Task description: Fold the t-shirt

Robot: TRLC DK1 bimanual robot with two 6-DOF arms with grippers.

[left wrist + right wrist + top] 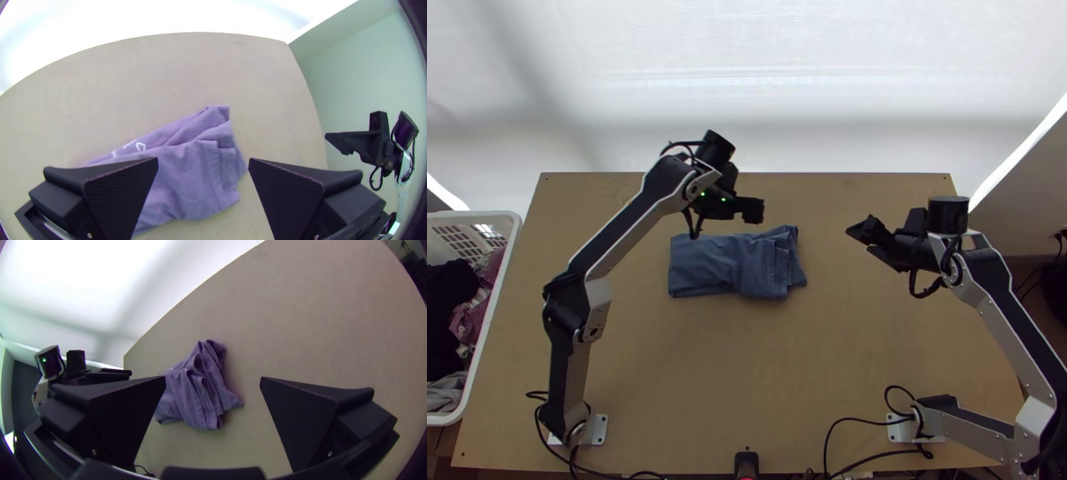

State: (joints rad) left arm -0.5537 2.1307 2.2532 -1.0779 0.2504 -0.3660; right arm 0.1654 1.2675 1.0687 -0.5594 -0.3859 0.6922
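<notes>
In the top view, the t-shirt point(727, 266) lies folded into a strip nearer the far edge of the counter point(779, 376), its rumpled end towards the right edge. The left end effector point(753, 210) hangs by the shirt's far side, the right end effector point(859, 238) well apart, probably to spare the folds. A basket point(493, 218) stands at the left edge; white sheeting point(747, 88) lies beyond the far edge.

In the left wrist view, the left fingers gape wide.

In the right wrist view, the right ones are wide too, holding nothing.
</notes>
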